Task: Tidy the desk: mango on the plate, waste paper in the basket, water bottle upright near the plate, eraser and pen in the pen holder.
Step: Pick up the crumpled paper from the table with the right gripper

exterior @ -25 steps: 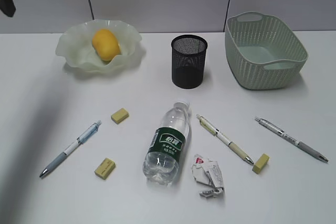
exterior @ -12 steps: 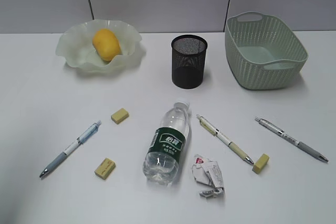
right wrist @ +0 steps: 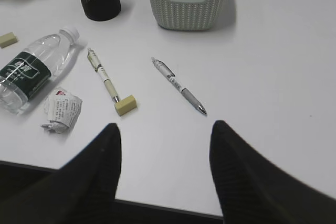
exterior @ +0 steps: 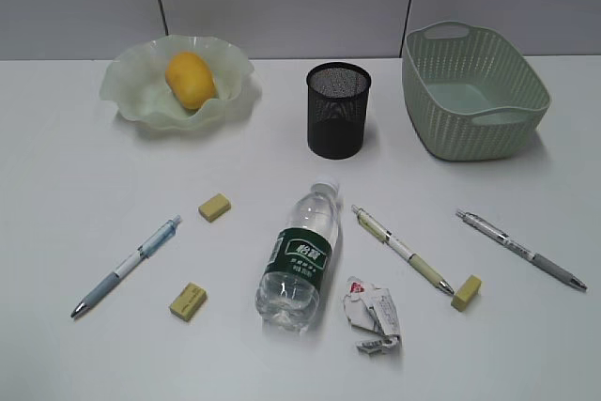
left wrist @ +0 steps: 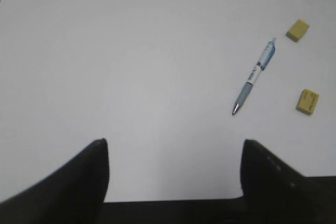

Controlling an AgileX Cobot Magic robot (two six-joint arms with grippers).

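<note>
The mango [exterior: 189, 79] sits in the plate [exterior: 136, 91] near the table's [exterior: 75, 194] far left corner. The pen holder [exterior: 337, 110] stands mid-back, the basket [exterior: 472, 91] far right. The water bottle [exterior: 299, 255] lies flat near the front edge, waste paper [exterior: 374, 315] beside it. The left tool [left wrist: 173, 153] is spread wide and the right tool [right wrist: 165, 140] partly open, both holding nothing.

Yellow-orange mango [exterior: 190, 79] in a pale green plate [exterior: 131, 91]. The basket [exterior: 474, 91] is sage-green with woven pattern; the pen holder [exterior: 337, 110] is black mesh. The white tabletop [exterior: 84, 185] is plain.
</note>
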